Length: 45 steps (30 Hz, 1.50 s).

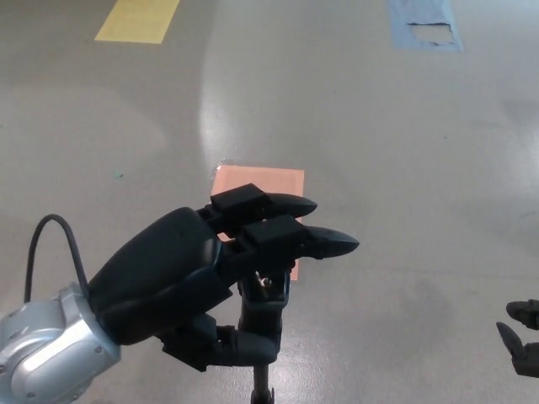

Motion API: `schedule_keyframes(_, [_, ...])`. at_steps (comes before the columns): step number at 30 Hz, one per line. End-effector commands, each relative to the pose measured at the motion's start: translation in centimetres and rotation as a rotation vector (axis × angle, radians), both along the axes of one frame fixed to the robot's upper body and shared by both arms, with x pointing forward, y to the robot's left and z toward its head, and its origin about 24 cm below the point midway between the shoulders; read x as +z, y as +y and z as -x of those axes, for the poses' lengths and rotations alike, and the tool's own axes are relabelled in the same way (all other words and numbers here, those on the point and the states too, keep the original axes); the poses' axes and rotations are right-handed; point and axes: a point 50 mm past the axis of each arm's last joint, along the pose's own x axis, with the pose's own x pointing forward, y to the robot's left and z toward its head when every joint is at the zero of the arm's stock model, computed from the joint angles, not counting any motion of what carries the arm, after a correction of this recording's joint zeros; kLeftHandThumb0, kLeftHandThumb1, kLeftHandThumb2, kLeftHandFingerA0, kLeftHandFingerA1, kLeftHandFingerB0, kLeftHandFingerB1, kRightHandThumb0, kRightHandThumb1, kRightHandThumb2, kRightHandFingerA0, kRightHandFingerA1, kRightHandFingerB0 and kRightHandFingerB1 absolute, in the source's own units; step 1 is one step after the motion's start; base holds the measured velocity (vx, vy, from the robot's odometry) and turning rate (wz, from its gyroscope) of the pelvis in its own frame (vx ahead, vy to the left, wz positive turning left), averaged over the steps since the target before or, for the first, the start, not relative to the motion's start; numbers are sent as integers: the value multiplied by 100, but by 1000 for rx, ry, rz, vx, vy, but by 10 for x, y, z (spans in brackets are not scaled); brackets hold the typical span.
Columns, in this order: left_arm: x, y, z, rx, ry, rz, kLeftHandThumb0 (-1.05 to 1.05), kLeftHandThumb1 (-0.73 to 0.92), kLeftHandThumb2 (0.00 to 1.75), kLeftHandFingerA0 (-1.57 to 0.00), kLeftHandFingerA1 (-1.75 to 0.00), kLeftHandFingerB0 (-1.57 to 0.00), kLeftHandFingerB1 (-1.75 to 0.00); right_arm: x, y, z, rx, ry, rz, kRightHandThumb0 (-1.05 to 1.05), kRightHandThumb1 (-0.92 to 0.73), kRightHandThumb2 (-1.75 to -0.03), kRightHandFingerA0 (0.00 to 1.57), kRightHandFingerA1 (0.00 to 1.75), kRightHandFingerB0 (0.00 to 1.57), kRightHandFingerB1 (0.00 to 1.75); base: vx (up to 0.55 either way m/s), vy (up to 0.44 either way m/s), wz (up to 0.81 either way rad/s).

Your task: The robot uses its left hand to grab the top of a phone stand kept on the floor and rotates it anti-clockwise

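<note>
The phone stand is a black pole with a small black head, standing low in the middle of the head view. My left hand reaches over it from the left. Its two fingers stretch out just above the stand's head, and the thumb lies below against the pole. The hand is open around the top, with the stand's head between fingers and thumb. My right hand shows only as fingertips at the right edge, apart from each other and holding nothing.
An orange paper square lies on the grey floor behind the stand. Yellow floor marking is at the far left and a blue patch at the far right. A black cable loops off my left wrist.
</note>
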Motion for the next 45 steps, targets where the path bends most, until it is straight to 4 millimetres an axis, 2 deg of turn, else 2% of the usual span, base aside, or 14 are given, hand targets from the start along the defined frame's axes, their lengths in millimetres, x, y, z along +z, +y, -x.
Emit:
schedule_keyframes(1, [-4,-1,1,11,-33,-6,-40,42,63,-20,-39,-28,-38,3,-6,0,-14,7,16,-71,-74,-101,4,35,3,15,0,0,0])
schedule_keyframes(7, [-6,-4,1,18,-61,4,-39,43,62,-26,-39,-32,-38,4,-6,-1,-24,2,-3,-74,-74,-100,5,29,4,12,0,0,0])
schedule_keyframes(8, [-6,-5,1,20,-71,8,-32,47,54,-30,-35,-37,-34,4,-6,-1,-22,1,-2,-71,-74,-101,5,33,3,15,0,0,0])
schedule_keyframes(10, [-7,-6,1,26,-94,15,-32,47,54,-31,-35,-38,-34,4,-6,-1,-21,-1,1,-72,-74,-101,5,33,3,15,0,0,0])
schedule_keyframes(11, [-8,-6,1,31,-108,19,-37,42,62,-31,-41,-35,-39,4,-6,-2,-21,-2,1,-72,-74,-101,5,34,3,15,0,0,0])
schedule_keyframes(18, [-12,-6,-4,58,-171,28,-35,42,62,-31,-40,-37,-39,6,-6,-3,-26,-9,3,-70,-73,-101,4,35,3,16,0,0,0])
schedule_keyframes(19, [-13,-6,-5,64,-180,23,-28,48,54,-31,-34,-39,-35,6,-6,-3,-19,-9,9,-65,-74,-103,2,37,0,20,0,0,0])
schedule_keyframes(23, [-16,-5,-9,77,-207,13,-24,51,55,-30,-34,-36,-35,7,-6,-3,0,-8,27,-65,-74,-103,2,38,0,20,0,0,0])
schedule_keyframes(24, [-17,-5,-10,79,-215,15,-16,36,83,-15,-49,-26,-52,7,-6,-3,0,-6,29,-65,-74,-103,2,39,0,20,0,0,0])
schedule_keyframes(37, [-24,-3,-19,105,-275,29,-12,38,85,-18,-50,-33,-55,9,-6,-5,7,-13,38,-64,-75,-103,2,38,0,20,0,0,0])
schedule_keyframes(38, [-24,-3,-20,105,-273,34,-16,54,56,-32,-33,-46,-36,9,-6,-6,5,-15,32,-68,-74,-101,4,36,2,16,0,0,0])
schedule_keyframes(42, [-24,-3,-21,100,-281,71,-20,50,55,-39,-35,-52,-37,11,-5,-7,0,-21,27,-65,-74,-103,2,38,0,20,0,0,0])
schedule_keyframes(44, [-24,-3,-20,97,-292,94,-30,45,61,-41,-40,-51,-41,10,-5,-7,-2,-22,21,-69,-74,-101,4,37,2,16,0,0,0])
schedule_keyframes(45, [-23,-3,-19,96,-296,110,-22,51,56,-57,-39,-64,-40,10,-5,-7,-2,-20,25,-66,-74,-104,2,40,0,20,0,0,0])
